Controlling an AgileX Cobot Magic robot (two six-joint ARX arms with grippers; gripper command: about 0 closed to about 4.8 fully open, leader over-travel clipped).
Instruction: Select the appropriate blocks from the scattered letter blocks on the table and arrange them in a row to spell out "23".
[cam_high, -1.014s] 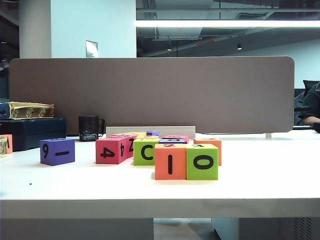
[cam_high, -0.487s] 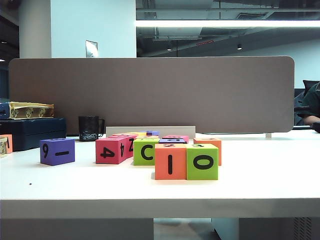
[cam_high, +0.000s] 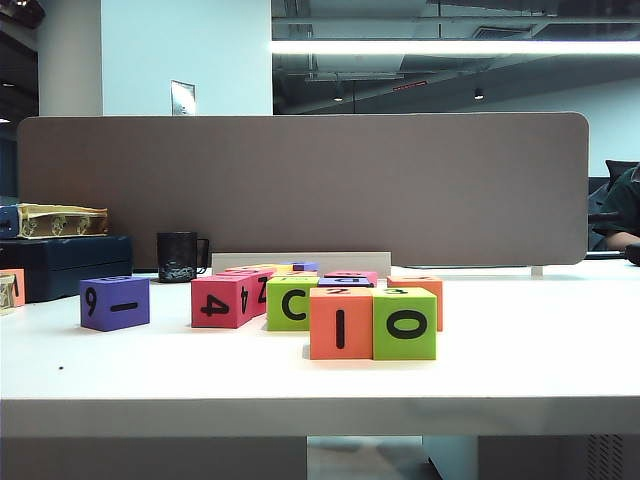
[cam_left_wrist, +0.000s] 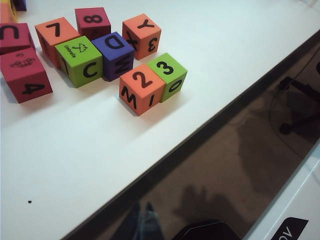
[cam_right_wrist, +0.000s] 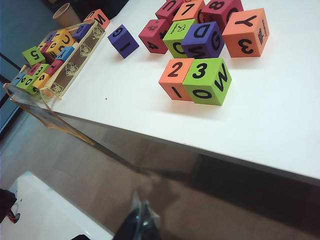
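I am looking across the wide plain white table (cam_high: 520, 370) in the exterior view, and just right of centre the orange foam cube with "I" on its near side (cam_high: 341, 323) is sitting flush against the lime-green foam cube with "O" on its near side (cam_high: 404, 323); from above their tops are reading "2" (cam_left_wrist: 142, 80) and "3" (cam_left_wrist: 165, 68), so I am judging the row as spelled. Behind them the other scattered foam cubes (cam_high: 232, 298) are crowding close. These cubes are looking light, soft and slightly grippy, so I am reckoning a gentle pinch across two opposite flat sides, from the open front, would suit. The left gripper (cam_left_wrist: 142, 220) is hanging off the table's edge, pinched fully together and empty. The right gripper (cam_right_wrist: 141, 216) is likewise beyond the edge, seemingly closed on nothing.
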